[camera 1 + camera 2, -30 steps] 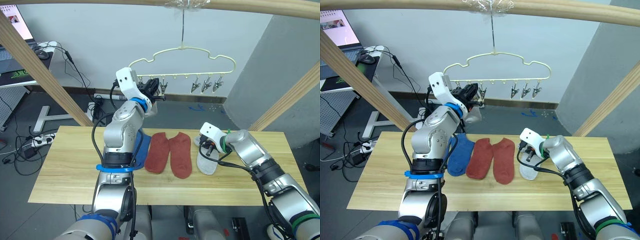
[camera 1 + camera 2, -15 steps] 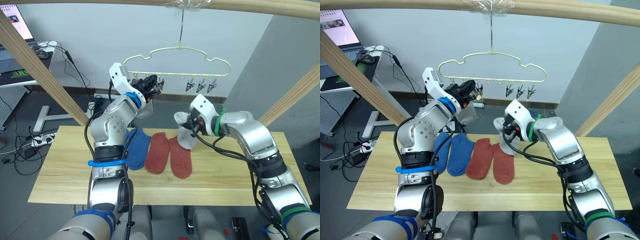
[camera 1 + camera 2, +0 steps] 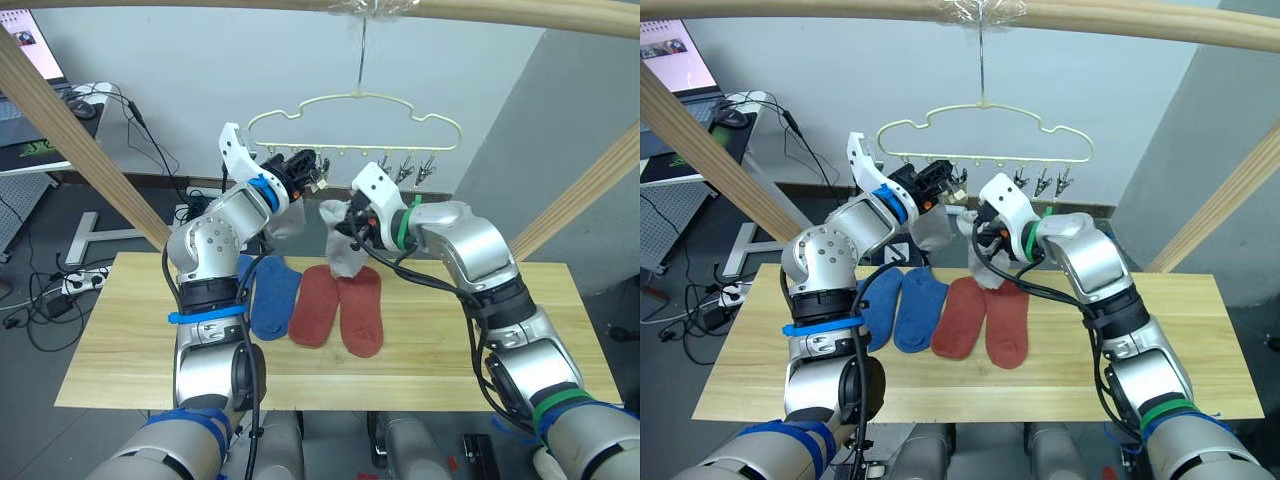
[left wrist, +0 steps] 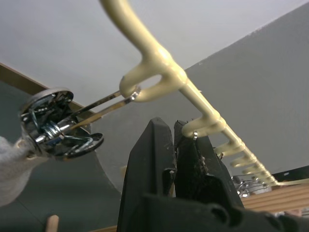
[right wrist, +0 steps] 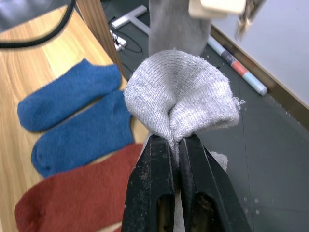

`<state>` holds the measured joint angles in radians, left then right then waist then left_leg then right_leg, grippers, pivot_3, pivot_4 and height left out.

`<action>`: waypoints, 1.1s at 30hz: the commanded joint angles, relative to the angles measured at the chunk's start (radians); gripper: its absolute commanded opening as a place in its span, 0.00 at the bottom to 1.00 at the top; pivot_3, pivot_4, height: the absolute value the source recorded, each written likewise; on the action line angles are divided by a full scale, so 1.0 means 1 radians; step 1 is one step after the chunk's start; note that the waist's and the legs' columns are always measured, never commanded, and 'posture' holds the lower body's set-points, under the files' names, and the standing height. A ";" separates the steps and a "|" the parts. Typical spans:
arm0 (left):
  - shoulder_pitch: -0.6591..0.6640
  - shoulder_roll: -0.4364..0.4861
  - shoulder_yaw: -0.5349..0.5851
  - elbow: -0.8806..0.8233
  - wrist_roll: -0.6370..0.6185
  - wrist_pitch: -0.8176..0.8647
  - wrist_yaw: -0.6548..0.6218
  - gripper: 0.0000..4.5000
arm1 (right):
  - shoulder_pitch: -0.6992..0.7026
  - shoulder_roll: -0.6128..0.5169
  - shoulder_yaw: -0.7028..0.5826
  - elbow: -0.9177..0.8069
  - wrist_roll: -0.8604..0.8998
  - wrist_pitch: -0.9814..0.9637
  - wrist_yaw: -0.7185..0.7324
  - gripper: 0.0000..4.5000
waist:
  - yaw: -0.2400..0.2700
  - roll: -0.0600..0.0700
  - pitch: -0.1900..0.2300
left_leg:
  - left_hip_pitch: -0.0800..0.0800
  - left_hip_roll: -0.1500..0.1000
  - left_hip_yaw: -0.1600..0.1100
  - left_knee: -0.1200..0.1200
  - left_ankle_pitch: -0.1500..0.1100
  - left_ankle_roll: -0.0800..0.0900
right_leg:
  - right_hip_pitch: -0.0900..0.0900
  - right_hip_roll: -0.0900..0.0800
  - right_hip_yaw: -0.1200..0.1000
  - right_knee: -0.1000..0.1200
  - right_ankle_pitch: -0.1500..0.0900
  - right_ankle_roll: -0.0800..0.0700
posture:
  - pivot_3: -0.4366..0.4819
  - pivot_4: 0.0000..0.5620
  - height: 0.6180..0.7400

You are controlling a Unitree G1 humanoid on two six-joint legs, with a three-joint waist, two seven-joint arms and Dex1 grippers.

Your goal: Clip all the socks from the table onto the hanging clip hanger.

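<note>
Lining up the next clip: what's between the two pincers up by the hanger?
A light grey fabric sock, already hanging from a metal clip, hangs between the left pincer and right pincer, seen in both eye views.

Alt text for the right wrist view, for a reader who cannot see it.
The right gripper pinches a bunched light grey sock between shut black fingers. Below it, two blue socks and a rust-red sock lie on the table.
</note>
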<state>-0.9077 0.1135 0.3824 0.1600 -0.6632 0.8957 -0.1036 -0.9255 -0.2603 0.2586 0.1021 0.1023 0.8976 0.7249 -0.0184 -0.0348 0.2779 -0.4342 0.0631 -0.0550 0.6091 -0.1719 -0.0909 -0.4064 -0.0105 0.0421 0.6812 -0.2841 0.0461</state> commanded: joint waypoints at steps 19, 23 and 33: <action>0.012 -0.010 -0.027 -0.040 -0.021 -0.014 0.008 0.01 | -0.112 0.016 -0.009 0.053 0.013 -0.058 0.008 0.00 | -0.003 0.000 0.000 | 0.000 0.000 0.000 0.000 0.002 -0.003 | 0.000 0.000 0.000 0.001 0.000 0.000 | 0.50 0.36 1.00; 0.012 -0.010 -0.028 -0.040 -0.020 -0.014 0.008 0.01 | -0.123 0.025 -0.013 0.066 0.013 -0.064 0.002 0.00 | -0.006 0.000 0.000 | 0.000 0.000 0.000 0.000 0.002 -0.003 | 0.000 0.000 0.000 0.001 0.000 0.000 | 0.50 0.36 1.00; 0.021 -0.013 -0.030 -0.054 -0.020 -0.013 0.011 0.01 | -0.136 0.035 -0.019 0.104 0.009 -0.081 -0.011 0.00 | -0.006 0.000 0.000 | 0.000 0.000 0.000 0.000 0.002 -0.003 | 0.000 0.000 0.000 0.001 0.000 0.000 | 0.51 0.34 1.00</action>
<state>-0.8883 0.1050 0.3589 0.1462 -0.6672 0.8903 -0.0961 -1.0312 -0.2267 0.2583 0.2229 0.1018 0.8383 0.7175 -0.0247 -0.0346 0.2777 -0.4341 0.0630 -0.0549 0.6091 -0.1700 -0.0941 -0.4066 -0.0107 0.0420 0.6820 -0.2839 0.0459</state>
